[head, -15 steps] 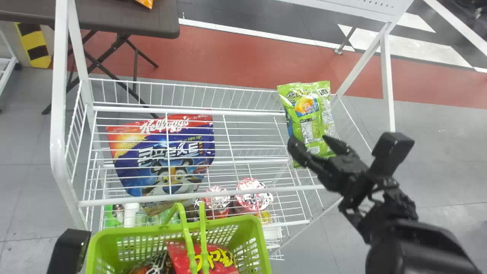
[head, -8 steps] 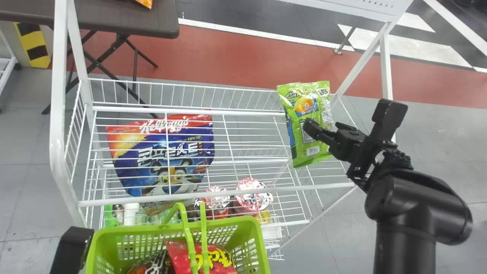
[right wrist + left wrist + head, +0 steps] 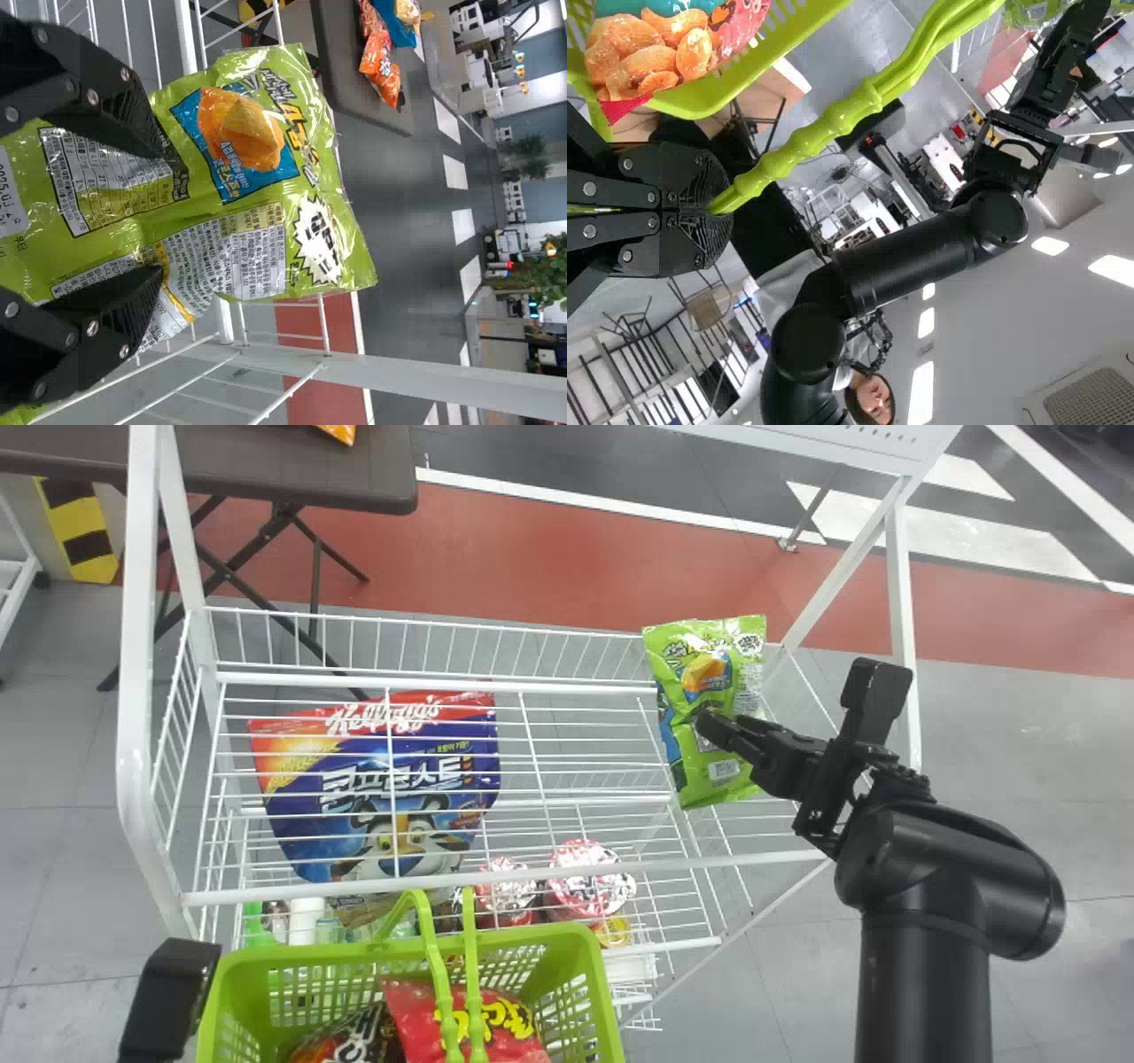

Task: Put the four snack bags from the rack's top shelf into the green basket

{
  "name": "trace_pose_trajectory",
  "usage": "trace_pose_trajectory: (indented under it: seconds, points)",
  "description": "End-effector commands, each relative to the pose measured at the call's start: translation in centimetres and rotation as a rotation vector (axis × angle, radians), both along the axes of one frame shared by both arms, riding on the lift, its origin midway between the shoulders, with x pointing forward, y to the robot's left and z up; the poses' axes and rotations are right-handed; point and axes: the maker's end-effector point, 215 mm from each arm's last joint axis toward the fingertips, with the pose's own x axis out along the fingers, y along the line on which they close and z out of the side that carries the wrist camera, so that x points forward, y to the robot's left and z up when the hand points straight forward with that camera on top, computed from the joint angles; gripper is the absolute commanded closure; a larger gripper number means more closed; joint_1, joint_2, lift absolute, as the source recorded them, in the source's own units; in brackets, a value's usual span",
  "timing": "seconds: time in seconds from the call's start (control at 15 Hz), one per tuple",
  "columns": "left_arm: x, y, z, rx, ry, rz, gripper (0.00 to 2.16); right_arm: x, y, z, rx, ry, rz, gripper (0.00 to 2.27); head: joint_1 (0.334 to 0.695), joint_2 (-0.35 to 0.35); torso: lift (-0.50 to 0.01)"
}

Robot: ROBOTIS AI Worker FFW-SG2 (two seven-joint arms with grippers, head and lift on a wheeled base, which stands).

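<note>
My right gripper [image 3: 713, 726] is at the green snack bag [image 3: 700, 775] at the rack's right end. In the right wrist view, the gripper [image 3: 168, 217] has its two fingers pressed into the green bag [image 3: 244, 146], which puckers between them. My left gripper [image 3: 168, 996] stays at the lower left beside the green basket [image 3: 407, 955]. In the left wrist view, that gripper [image 3: 719, 210] is shut on the green handle [image 3: 833, 127]. A red snack bag [image 3: 416, 1019] and a dark one [image 3: 363, 1036] lie in the basket.
The white wire rack [image 3: 532, 689] has upright posts at both sides. Under its top shelf are a blue and red cereal bag [image 3: 399, 779] and lidded cups [image 3: 589, 886]. A dark table [image 3: 292, 469] stands behind at the left.
My right gripper has moved left and inward onto the green bag and closed on it; the bag has creased and shifted slightly. The basket has moved up a little in the head view.
</note>
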Motion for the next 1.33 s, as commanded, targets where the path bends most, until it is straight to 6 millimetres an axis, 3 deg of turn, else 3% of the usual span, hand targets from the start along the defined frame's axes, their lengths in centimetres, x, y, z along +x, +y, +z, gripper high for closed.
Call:
trace_pose_trajectory:
  seconds: [0.0,0.67,1.0,1.13,1.27]
  points:
    - [0.3,-0.1,-0.1,0.000,0.001,0.001,1.66,-0.3,-0.4,1.2,-0.022,-0.047,-0.001,2.24,0.695,-0.350,0.000]
    - [0.3,-0.4,-0.2,0.013,0.020,-0.011,1.66,-0.9,-1.3,2.6,0.010,-0.107,-0.019,2.24,0.695,-0.350,0.000]
    - [0.2,-0.5,-0.1,0.012,0.017,-0.015,1.66,-4.1,1.1,6.6,0.061,-0.166,0.014,2.24,0.695,-0.350,0.000]
    - [0.1,-0.5,-0.2,0.015,0.020,-0.017,1.66,-6.5,2.9,7.8,0.128,-0.149,0.035,2.24,0.695,-0.350,0.000]
    - [0.4,-0.3,-0.2,0.018,0.016,-0.009,1.66,-10.0,5.8,7.5,0.191,-0.081,0.068,2.24,0.695,-0.350,0.000]
